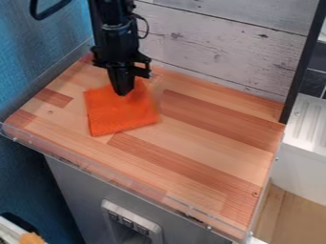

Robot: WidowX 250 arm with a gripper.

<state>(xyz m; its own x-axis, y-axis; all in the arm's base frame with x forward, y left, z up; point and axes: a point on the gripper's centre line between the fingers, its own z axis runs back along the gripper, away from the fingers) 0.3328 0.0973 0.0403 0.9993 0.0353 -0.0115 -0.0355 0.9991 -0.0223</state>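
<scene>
The black gripper (122, 90) hangs down at the upper left of the wooden counter, its tip at the upper part of an orange cloth (121, 114). The cloth lies mostly flat and roughly square on the wood, with one corner pointing toward the lower left. Part of its top edge is hidden behind the gripper. Whether the cloth is pinched or only touched, I cannot tell.
The wooden counter (204, 143) has a low clear rim (127, 180) along its front. Whitewashed boards (216, 52) stand behind it, a blue wall (38, 52) is at the left, and a black post (300, 62) rises at the back right corner.
</scene>
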